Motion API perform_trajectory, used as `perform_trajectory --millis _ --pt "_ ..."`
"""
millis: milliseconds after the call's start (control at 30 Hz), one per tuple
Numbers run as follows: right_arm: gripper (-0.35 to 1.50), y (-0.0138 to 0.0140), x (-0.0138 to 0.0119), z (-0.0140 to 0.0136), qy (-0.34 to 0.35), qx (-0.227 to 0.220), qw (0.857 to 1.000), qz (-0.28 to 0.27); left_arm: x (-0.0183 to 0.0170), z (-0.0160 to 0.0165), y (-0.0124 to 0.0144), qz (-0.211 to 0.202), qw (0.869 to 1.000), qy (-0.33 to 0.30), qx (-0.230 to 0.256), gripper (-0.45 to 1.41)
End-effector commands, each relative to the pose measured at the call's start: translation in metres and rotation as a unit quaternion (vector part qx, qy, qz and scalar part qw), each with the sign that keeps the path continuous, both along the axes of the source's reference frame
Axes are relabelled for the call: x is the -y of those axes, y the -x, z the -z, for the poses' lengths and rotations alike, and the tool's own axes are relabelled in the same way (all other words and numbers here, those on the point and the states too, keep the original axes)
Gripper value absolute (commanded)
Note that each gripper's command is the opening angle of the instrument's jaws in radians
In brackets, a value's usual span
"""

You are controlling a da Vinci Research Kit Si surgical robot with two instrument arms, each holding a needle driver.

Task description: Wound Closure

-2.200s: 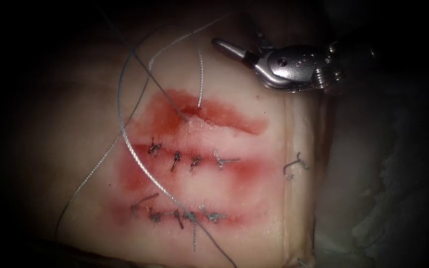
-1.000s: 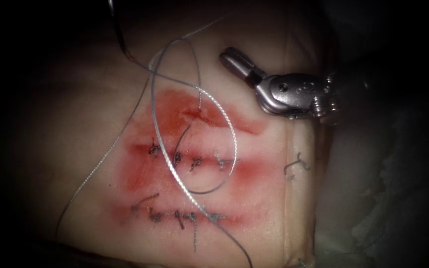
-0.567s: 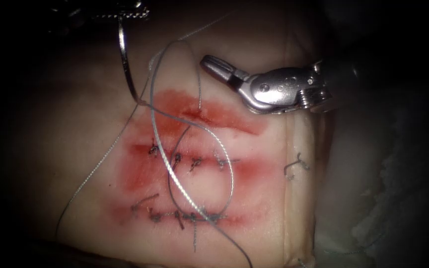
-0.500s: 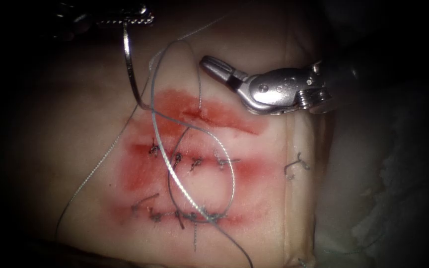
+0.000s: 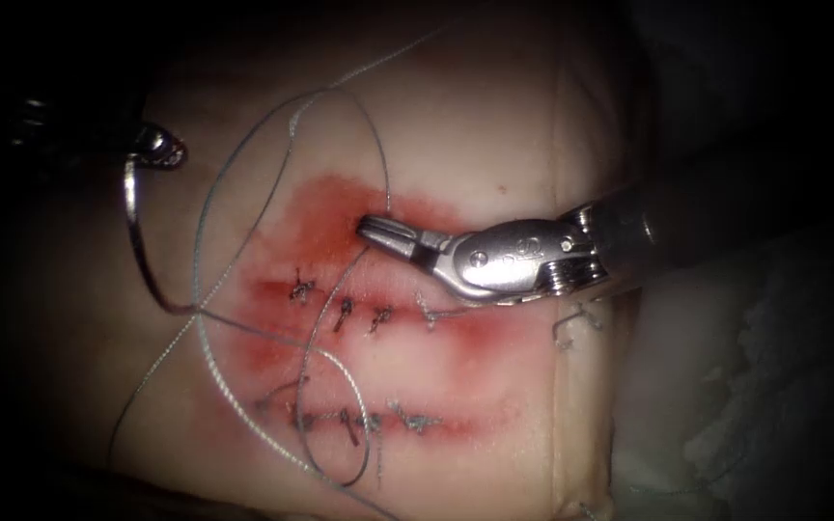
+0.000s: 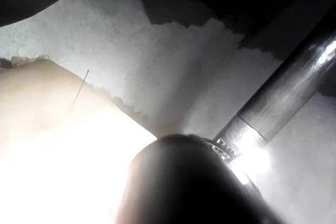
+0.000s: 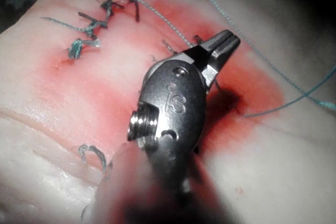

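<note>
Here, left tool (image 5: 152,145) jaws gripping needle (image 5: 137,241) end, right tool (image 5: 375,229) jaws closed, empty, over cut (image 5: 388,224).

The curved needle (image 5: 142,253) hangs clear of the tissue (image 5: 494,125), out to the left of the cuts, gripped near its upper end by the left pincer (image 5: 161,150); its arc bows down and to the right. Grey thread (image 5: 207,362) runs from its lower end in loose loops over the tissue, crossing two stitched cuts (image 5: 364,314), each a row of dark knots. The upper cut (image 5: 388,224) lies in red fluid (image 5: 311,207), with the right pincer (image 5: 371,228) resting at it, jaws together, holding nothing visible.
</note>
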State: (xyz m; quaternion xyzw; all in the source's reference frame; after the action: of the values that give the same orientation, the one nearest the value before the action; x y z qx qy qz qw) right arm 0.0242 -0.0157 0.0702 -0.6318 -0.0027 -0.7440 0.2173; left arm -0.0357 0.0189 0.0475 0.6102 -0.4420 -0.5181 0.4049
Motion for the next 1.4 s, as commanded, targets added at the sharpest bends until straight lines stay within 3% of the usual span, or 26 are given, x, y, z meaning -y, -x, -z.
perform_trajectory --millis 33,200,300,333,400,500,633,833,1067,1300,1400 --pt "-0.13 -0.0007 -0.0001 -0.0001 -0.003 0.0 1.0 -0.009 -0.0011 0.0025 -0.0032 0.019 1.0 0.012 0.006 -0.45" --pt "0.0 -0.0007 -0.0002 0.0 -0.004 0.001 1.0 -0.009 -0.0054 0.0096 -0.0101 0.079 0.995 0.063 -0.003 -0.45" --pt "0.07 -0.0007 -0.0007 0.0003 -0.006 0.001 1.0 -0.01 -0.0097 0.0159 -0.0169 0.117 0.988 0.102 -0.007 -0.45" --pt "-0.32 -0.0009 -0.0012 0.0004 -0.008 0.001 1.0 -0.012 -0.0106 0.018 -0.0193 0.131 0.985 0.112 -0.014 -0.45" --pt "-0.35 -0.0013 -0.0022 0.0005 0.007 0.004 1.0 -0.011 -0.011 0.0198 -0.0212 0.15 0.981 0.124 -0.021 -0.45" --pt "-0.35 -0.0013 -0.0047 0.001 0.022 -0.018 0.999 0.034 -0.0119 0.0227 -0.0232 0.199 0.968 0.151 0.002 -0.45" --pt "-0.35 0.0002 -0.0053 0.0011 0.023 -0.018 0.999 0.035 -0.0124 0.0254 -0.024 0.224 0.959 0.173 0.014 -0.45" --pt "-0.35 0.0006 -0.0067 0.0003 0.04 -0.013 0.999 0.034 -0.0124 0.0297 -0.0246 0.227 0.957 0.179 0.017 -0.45" --pt "-0.35 -0.0028 -0.0054 -0.0026 0.036 -0.034 0.983 0.178 -0.0113 0.0294 -0.0217 0.228 0.954 0.192 0.028 -0.45" --pt "-0.35 -0.0049 -0.0043 -0.0039 0.042 -0.029 0.977 0.209 -0.0111 0.0293 -0.0211 0.228 0.954 0.194 0.03 -0.45" --pt "-0.35 -0.0053 -0.0029 -0.0049 0.035 -0.032 0.964 0.263 -0.0113 0.0295 -0.0213 0.228 0.954 0.193 0.031 -0.45"
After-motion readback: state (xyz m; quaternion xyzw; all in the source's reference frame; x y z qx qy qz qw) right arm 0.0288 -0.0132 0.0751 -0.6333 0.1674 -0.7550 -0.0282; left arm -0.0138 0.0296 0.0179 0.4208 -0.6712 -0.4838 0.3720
